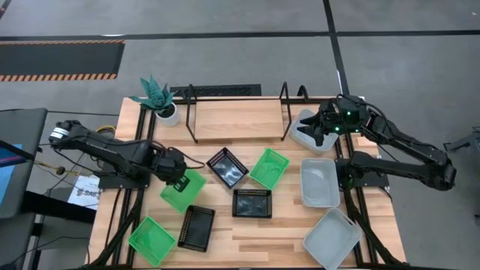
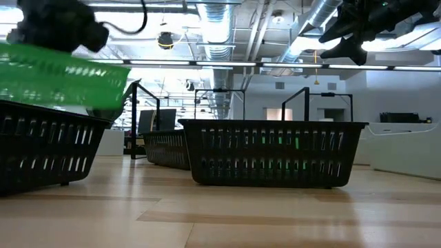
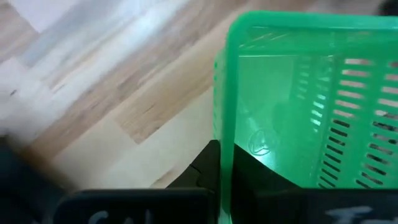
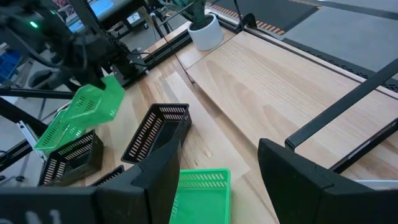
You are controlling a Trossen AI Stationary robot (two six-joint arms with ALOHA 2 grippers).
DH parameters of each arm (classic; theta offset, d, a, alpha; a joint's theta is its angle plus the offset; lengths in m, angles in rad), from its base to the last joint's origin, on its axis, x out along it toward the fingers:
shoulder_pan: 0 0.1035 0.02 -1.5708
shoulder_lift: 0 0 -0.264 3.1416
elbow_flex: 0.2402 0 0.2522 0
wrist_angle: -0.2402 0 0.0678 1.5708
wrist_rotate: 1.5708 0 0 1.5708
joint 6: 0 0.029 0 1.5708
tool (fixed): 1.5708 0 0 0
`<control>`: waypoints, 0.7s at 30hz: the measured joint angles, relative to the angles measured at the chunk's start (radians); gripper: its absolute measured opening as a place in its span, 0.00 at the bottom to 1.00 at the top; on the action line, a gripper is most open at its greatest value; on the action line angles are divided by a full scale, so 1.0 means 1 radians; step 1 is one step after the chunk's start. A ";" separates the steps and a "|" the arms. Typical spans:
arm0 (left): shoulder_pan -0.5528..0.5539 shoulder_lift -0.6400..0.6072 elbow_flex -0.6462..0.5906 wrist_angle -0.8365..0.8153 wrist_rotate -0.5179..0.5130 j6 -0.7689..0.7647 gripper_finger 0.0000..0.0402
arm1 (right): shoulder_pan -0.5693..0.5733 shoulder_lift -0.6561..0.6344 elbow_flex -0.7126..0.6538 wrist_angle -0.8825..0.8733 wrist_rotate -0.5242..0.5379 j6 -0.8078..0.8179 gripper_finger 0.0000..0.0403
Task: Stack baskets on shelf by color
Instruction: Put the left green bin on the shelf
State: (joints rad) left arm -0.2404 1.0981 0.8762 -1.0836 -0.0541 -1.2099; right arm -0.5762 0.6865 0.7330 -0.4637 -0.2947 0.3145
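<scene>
Green basket (image 1: 182, 190) clamped by its rim in the left gripper (image 1: 177, 180), fingers closed on the wall, basket tilted and lifted off the bench (image 1: 247, 232) near its left-centre. Right gripper (image 4: 217, 180) hovers just past the right end of the shelf (image 1: 236, 120), fingers spread, holding nothing. A white basket (image 1: 311, 133) sits beneath it beside the shelf.

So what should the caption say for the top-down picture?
Left fingers lift a green basket while the shelf waits bare.
</scene>
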 joint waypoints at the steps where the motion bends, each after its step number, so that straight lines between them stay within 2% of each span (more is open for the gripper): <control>1: 0.003 0.000 0.027 -0.003 -0.014 -0.029 0.00 | 0.000 0.000 0.000 0.000 0.000 0.000 0.59; 5: 0.032 0.000 0.136 0.020 -0.067 -0.131 0.00 | 0.000 0.000 0.000 0.000 0.007 0.024 0.59; 9: 0.078 0.000 0.224 0.129 -0.142 -0.146 0.00 | 0.000 0.000 0.000 0.001 0.009 0.035 0.59; 15: 0.178 0.000 0.307 0.335 -0.239 -0.113 0.00 | 0.000 0.001 0.000 0.001 0.009 0.083 0.59; 21: 0.323 0.027 0.362 0.460 -0.316 -0.001 0.00 | 0.000 0.001 0.000 0.000 0.009 0.104 0.59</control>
State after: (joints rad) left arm 0.0821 1.1250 1.2380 -0.6239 -0.3701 -1.2105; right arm -0.5765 0.6872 0.7330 -0.4633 -0.2861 0.4184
